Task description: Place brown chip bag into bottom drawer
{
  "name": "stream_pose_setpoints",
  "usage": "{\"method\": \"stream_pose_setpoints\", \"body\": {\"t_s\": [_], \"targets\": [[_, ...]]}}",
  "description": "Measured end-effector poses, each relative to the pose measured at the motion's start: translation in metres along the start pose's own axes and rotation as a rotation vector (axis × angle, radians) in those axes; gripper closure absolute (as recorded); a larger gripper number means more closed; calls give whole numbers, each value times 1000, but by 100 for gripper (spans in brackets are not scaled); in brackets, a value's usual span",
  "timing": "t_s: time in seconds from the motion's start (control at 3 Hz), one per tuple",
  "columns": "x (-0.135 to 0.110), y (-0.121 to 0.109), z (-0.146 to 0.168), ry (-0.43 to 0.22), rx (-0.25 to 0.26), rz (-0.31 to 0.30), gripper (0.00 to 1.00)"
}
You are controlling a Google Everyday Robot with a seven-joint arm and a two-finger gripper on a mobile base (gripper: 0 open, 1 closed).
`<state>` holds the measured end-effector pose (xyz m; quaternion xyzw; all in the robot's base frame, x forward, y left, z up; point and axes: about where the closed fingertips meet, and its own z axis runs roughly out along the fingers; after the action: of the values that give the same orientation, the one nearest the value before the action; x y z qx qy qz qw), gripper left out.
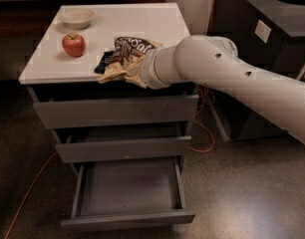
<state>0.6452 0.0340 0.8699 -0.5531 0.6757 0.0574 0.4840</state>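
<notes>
Crockery and fruit sit at the left of the cabinet's white top (pixel 157 21): a shallow pale bowl (pixel 76 18) at the back corner and a round, glossy red apple (pixel 73 45) just in front of it. A small flat dark-blue bar (pixel 102 63) lies near the front edge, half covered by the brown chip bag (pixel 128 51). The bag is crumpled, dark brown with white lettering above and tan below. It is at the front edge of the top, its lower corner drooping over the rim, high above the bottom drawer (pixel 127 221).

The thick, smooth white arm (pixel 242 78) reaches in from the right and crosses the cabinet's right front corner. The gripper (pixel 132 68) at its end is buried in the bag's folds, and the jaws are clamped on the bag.

Below are three flat grey drawer fronts. The top drawer (pixel 117 111) is partly open. The middle drawer (pixel 123 149) is pulled out a little and overhangs the back of the bottom drawer, which is pulled far out and shows a shallow grey interior. An orange cable (pixel 28 193) trails over the speckled dark floor (pixel 252 193). A dark unit (pixel 272 19) stands to the right.
</notes>
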Motion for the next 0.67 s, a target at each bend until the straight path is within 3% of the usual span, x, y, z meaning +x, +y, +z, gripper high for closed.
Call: {"method": "stream_pose_setpoints", "body": {"t_s": [0.33,0.67], "targets": [[-15,50,-22,46,-6,-12,100],[-23,82,-38,84,-9,-10,100]]}}
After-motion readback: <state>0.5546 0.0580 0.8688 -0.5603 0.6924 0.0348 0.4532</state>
